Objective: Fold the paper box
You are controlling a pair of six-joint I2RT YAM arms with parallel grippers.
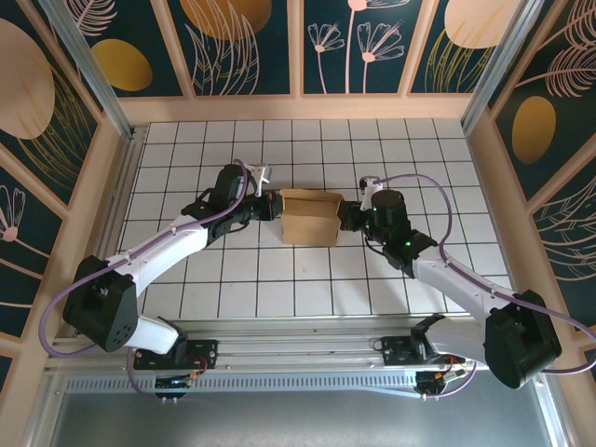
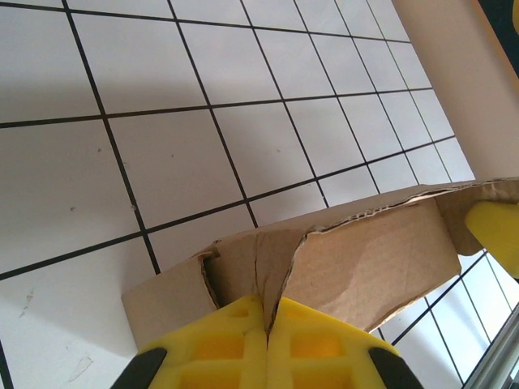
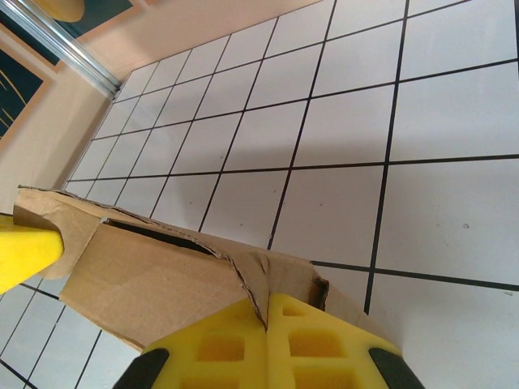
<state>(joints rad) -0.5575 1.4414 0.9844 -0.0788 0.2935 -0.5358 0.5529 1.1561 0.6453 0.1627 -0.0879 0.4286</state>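
Box (image 1: pixel 309 222): brown corrugated, half-formed, top open, edges ragged. Left pincer (image 1: pixel 271 207) and right pincer (image 1: pixel 343 216) clamp shut on opposite walls. Tiled surface (image 1: pixel 279 289) open all around.

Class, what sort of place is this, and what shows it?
Likely a robot test cell: a white gridded tabletop, dark floral wall panels, and two black-and-white robot arms holding a brown corrugated cardboard box.

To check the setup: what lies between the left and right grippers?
The paper box, seen from the top camera; the left gripper and right gripper each pinch one side.
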